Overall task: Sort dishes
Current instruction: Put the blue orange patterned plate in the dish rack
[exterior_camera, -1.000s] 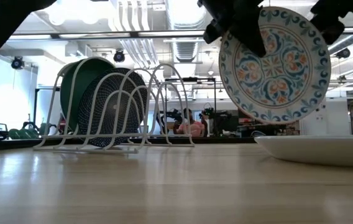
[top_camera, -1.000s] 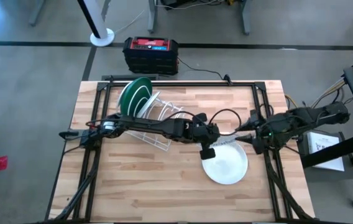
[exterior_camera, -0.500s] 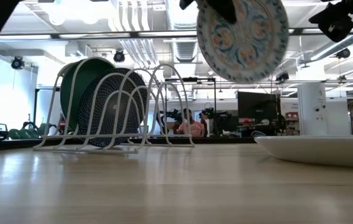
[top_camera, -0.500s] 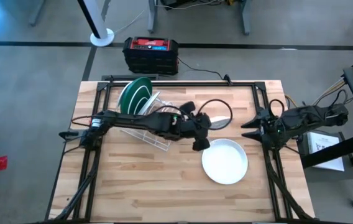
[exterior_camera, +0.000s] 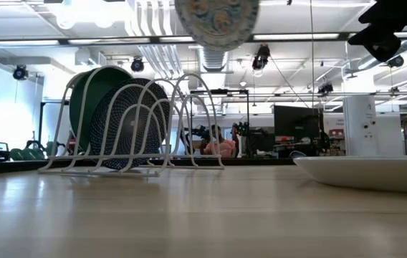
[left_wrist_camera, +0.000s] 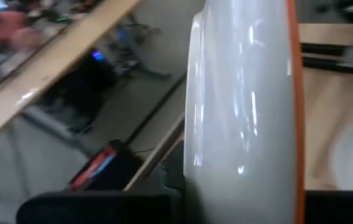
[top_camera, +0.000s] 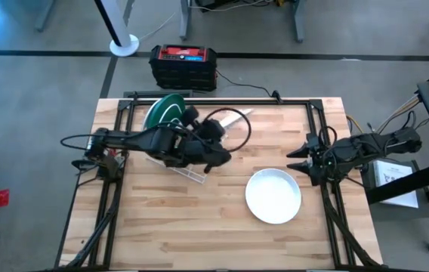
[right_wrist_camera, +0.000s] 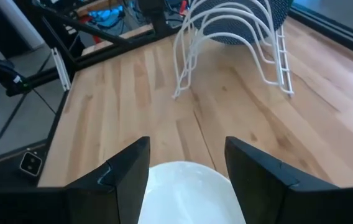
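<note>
Dark fingers of the left claw (top_camera: 213, 145) were clamped shut on the floral plate (top_camera: 227, 119), which it held on edge in the air above the white wire rack (top_camera: 188, 151). In the low view only the lower part of that plate (exterior_camera: 216, 21) showed, hanging high over the rack's (exterior_camera: 135, 129) hoops and clear of them. The left wrist view showed the plate's pale back (left_wrist_camera: 238, 112) close against the camera.

In the rack stood two dishes on edge: the green plate (top_camera: 165, 113) in the slot at the end towards the bench's far edge, and the dark navy plate (exterior_camera: 128, 125) in a slot just beside it, overlapping the green plate (exterior_camera: 92, 93) in the low view.

The right claw (top_camera: 296, 160) hovered at the right side of the bench (top_camera: 199, 219), its fingers (right_wrist_camera: 123, 177) about half open and holding nothing. Just beside it, the white plate (top_camera: 273, 196) lay flat on the wood, well apart from the rack. From the right wrist the rim of this plate (right_wrist_camera: 186, 193) showed between the open fingers, with the rack (right_wrist_camera: 232, 43) farther off.
</note>
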You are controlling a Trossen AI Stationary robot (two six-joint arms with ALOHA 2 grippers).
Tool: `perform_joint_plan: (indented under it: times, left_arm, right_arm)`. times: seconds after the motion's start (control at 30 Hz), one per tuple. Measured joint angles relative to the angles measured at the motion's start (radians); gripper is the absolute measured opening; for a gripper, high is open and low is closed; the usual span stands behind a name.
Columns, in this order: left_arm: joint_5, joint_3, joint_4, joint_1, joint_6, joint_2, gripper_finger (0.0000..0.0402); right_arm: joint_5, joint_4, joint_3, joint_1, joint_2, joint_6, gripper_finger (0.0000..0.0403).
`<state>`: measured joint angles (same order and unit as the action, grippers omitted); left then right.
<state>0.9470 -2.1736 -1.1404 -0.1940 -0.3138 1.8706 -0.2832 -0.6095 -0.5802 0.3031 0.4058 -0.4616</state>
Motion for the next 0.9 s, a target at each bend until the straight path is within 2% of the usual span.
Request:
perform_joint_plan:
  times: [0.1,0.2,0.4,0.7,0.9]
  left_arm:
    - [0.061,0.034,-0.040,-0.004,-0.049,-0.027,0.0024]
    - [0.069,0.096,-0.039,-0.006,-0.087,-0.074,0.0024]
    - [0.138,0.294,-0.036,-0.011,-0.236,-0.209,0.0024]
    - [0.156,0.598,0.096,-0.013,-0.360,-0.370,0.0024]
    - [0.194,0.730,0.124,-0.013,-0.428,-0.429,0.0024]
  right_arm:
    - [0.000,0.049,0.027,0.000,0.001,0.008,0.0199]
    - [0.000,0.076,0.045,0.000,0.002,0.010,0.0199]
    - [0.000,0.076,0.054,0.000,0.001,0.003,0.0199]
    - [-0.004,0.120,0.057,0.000,0.001,0.014,0.0199]
    - [-0.005,0.121,0.058,0.000,0.001,0.015,0.0199]
